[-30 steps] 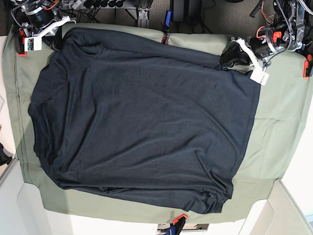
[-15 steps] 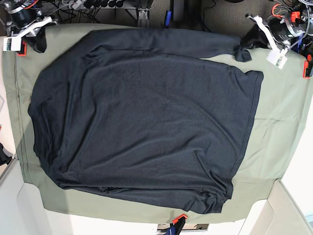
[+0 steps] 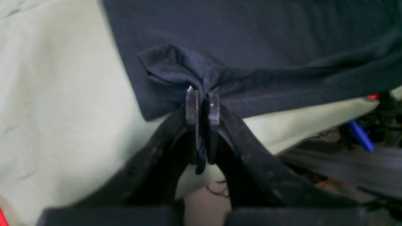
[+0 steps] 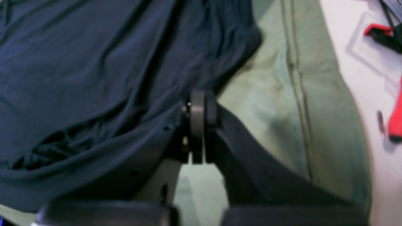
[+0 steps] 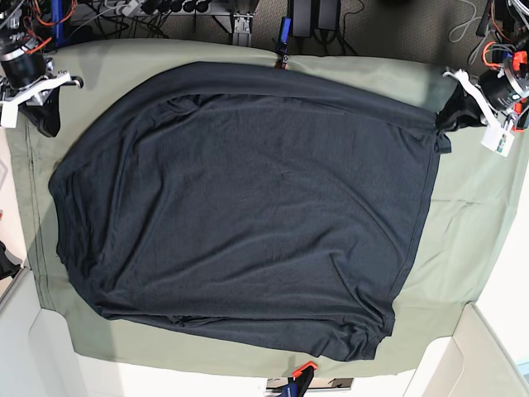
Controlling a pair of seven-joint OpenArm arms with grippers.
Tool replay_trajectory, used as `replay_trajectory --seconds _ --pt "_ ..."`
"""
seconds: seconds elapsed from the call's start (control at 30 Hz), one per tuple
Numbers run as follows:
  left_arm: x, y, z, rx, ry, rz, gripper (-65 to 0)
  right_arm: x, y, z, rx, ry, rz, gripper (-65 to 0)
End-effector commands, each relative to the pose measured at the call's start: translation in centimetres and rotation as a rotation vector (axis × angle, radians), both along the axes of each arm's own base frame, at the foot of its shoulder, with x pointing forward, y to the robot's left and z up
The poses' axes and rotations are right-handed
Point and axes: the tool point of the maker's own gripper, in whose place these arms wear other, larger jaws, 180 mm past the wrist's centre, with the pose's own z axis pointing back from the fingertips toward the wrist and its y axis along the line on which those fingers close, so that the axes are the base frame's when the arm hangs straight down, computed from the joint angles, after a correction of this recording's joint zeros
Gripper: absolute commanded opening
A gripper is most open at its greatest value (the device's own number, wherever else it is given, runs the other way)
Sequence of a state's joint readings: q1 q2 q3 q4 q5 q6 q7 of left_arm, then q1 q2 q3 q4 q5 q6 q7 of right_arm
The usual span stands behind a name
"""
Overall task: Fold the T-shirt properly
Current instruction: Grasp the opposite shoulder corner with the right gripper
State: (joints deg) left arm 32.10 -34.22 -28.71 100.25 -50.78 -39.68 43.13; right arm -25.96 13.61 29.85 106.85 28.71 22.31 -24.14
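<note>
Two grippers, only the left clamped on fabric. Right gripper [image 5: 43,106], upper left of the base frame: jaws pressed together, empty, at the edge of the sage-green cloth [image 5: 463,215]. T-shirt: spread flat across the middle of the frame on the cloth-covered desk, upper edge pulled into a taut line from upper left to upper right, lower hem wrinkled at lower right. Orange clamp [image 5: 302,369]: bottom centre, at the cloth edge. Left gripper [image 5: 459,106], upper right of the base frame: jaws closed tight on a gathered corner of the T-shirt, fabric puckered at the fingertips [image 3: 191,103] in the left wrist view.
</note>
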Motion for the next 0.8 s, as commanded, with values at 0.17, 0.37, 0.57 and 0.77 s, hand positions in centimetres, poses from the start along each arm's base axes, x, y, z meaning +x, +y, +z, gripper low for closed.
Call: replay_trajectory --seconds 0.17,0.37,0.57,0.77 --pt "4.3 0.7 -0.8 0.006 -0.008 -0.035 -65.0 3.1 -1.4 0.4 0.028 -0.068 -0.039 -65.0" --pt "6.9 2.2 -2.3 0.0 0.013 0.01 -65.0 4.8 -2.0 -0.6 0.065 -0.068 -0.057 -65.0" --pt "6.1 2.9 -3.4 -0.009 0.081 0.031 -65.0 4.3 0.5 -0.8 0.131 -0.038 0.065 -65.0" --pt "4.0 1.9 -4.4 -0.079 0.185 0.02 -65.0 2.1 2.3 -0.9 0.143 0.022 0.125 -40.8"
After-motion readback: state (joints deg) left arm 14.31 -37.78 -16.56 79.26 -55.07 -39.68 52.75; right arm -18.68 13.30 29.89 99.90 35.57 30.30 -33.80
